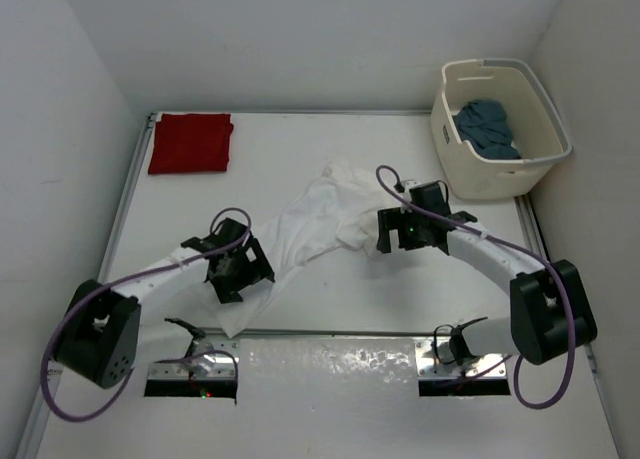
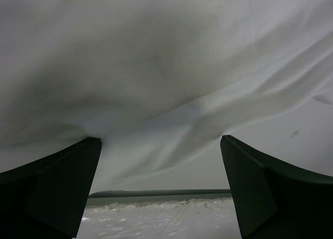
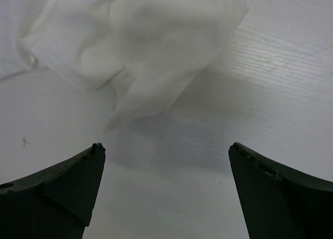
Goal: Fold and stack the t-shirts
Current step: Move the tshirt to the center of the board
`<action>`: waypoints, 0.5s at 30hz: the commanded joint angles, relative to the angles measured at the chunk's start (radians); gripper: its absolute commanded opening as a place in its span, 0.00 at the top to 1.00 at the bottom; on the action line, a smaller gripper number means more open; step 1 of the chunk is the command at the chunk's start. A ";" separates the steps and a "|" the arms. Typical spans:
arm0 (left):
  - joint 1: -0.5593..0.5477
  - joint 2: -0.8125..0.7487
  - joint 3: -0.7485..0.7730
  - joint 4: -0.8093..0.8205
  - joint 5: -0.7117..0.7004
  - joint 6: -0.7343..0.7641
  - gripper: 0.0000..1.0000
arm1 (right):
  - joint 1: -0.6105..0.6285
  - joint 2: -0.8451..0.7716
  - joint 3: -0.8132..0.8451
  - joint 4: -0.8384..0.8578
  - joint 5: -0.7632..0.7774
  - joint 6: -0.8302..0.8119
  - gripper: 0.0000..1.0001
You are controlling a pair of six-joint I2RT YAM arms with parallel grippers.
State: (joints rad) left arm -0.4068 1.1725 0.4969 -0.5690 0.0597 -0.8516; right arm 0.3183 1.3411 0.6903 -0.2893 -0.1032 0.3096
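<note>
The white t-shirt (image 1: 312, 224) lies crumpled in the middle of the table, stretched from back right to front left. My left gripper (image 1: 240, 277) is open at its front-left end; in the left wrist view the white cloth (image 2: 156, 67) hangs across the top and touches the left fingertip (image 2: 78, 166). My right gripper (image 1: 398, 241) is open and empty at the shirt's right edge, over bare table, with the white cloth (image 3: 140, 46) just ahead of the fingers. The deep red t-shirt (image 1: 190, 143) lies folded at the back left. The teal-blue t-shirt (image 1: 487, 127) is bunched in the basket.
The cream laundry basket (image 1: 452, 154) stands at the back right corner. White walls close in the table on the left, back and right. A shiny metal strip (image 1: 330, 364) runs along the near edge between the arm bases.
</note>
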 commanded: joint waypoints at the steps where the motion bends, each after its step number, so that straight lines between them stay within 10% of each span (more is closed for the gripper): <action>1: -0.013 0.116 0.069 0.119 -0.055 -0.043 0.00 | 0.063 0.036 0.015 0.012 0.043 0.012 0.01; 15: 0.125 0.795 0.699 0.229 -0.141 0.229 0.00 | 0.100 0.338 0.170 0.174 0.183 0.117 0.14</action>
State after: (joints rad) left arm -0.3241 1.8198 1.1149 -0.5503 -0.0406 -0.7254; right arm 0.4160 1.6394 0.7868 -0.1730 0.0116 0.3943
